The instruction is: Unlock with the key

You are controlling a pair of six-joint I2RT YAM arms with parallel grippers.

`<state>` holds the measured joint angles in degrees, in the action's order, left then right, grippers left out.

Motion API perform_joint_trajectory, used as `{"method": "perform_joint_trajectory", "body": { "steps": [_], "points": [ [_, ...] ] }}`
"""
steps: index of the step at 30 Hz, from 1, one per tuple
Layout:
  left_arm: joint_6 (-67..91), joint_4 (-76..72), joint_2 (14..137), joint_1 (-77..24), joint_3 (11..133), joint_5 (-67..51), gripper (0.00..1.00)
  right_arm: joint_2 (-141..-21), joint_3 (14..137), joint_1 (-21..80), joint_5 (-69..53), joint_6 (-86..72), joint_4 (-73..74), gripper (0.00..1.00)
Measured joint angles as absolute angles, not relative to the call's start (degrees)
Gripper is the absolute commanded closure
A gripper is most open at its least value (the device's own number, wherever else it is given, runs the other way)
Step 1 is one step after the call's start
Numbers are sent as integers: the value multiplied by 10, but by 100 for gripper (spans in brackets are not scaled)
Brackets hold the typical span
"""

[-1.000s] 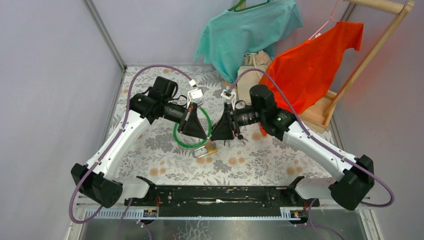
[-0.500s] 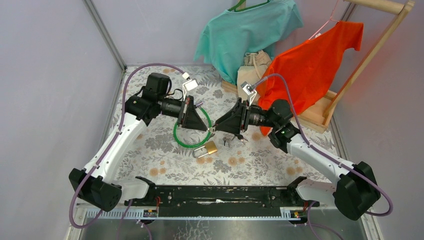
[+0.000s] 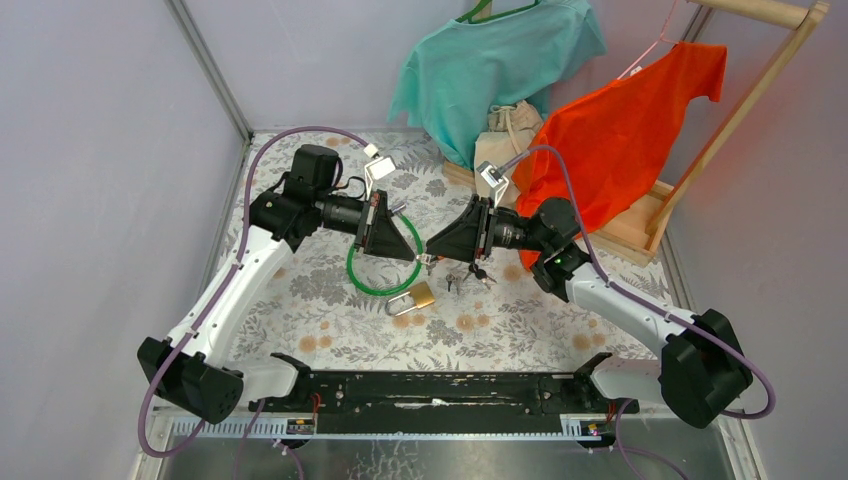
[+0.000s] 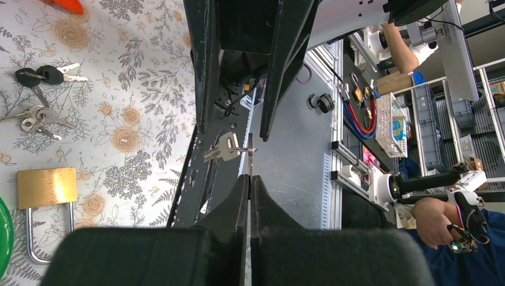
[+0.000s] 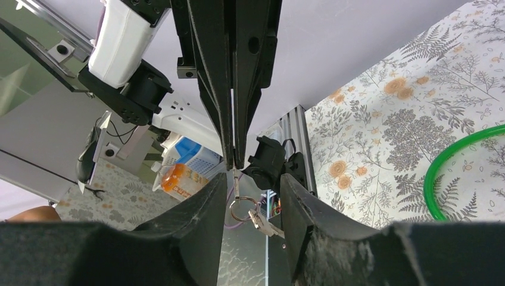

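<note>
- Left gripper (image 3: 413, 256): clamped tight on the key (image 4: 225, 149), held in the air over the table's middle.
- Right gripper (image 5: 253, 186): jaws parted either side of the key's ring (image 5: 239, 208), not closed on it.
- Brass padlock (image 3: 413, 297): flat on the table (image 3: 520, 320), toward the front edge, close to the green hoop (image 3: 365, 288).
</note>
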<state>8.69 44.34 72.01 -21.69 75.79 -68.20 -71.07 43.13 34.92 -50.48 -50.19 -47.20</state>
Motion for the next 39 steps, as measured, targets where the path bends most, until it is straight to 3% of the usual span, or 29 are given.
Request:
{"method": "perform_joint_trajectory", "body": {
  "steps": [5,9,11,14,18,20,23,24,31,39],
  "points": [
    [92,440,720,-217,758,-682,100,-714,431,351,-520,-516,-491,53],
    [98,433,720,-216,758,-682,100,-722,431,357,-533,-527,-509,58],
    [100,432,720,-215,758,-682,100,-727,431,360,-537,-530,-514,68],
    [102,429,720,-213,758,-684,100,-730,431,363,-537,-535,-520,99],
    [105,429,720,-212,758,-687,100,-730,431,364,-536,-538,-519,100],
    [105,429,720,-210,758,-687,84,-730,431,364,-533,-536,-514,100],
    [98,430,721,-206,758,-681,37,-725,434,363,-526,-526,-486,100],
    [91,433,722,-203,759,-675,34,-721,435,361,-526,-522,-472,100],
    [41,458,762,-172,769,-516,33,-695,458,322,-491,-445,-286,100],
    [32,388,943,-121,750,-328,40,-657,526,317,-363,-310,-17,100]
  ]
}}
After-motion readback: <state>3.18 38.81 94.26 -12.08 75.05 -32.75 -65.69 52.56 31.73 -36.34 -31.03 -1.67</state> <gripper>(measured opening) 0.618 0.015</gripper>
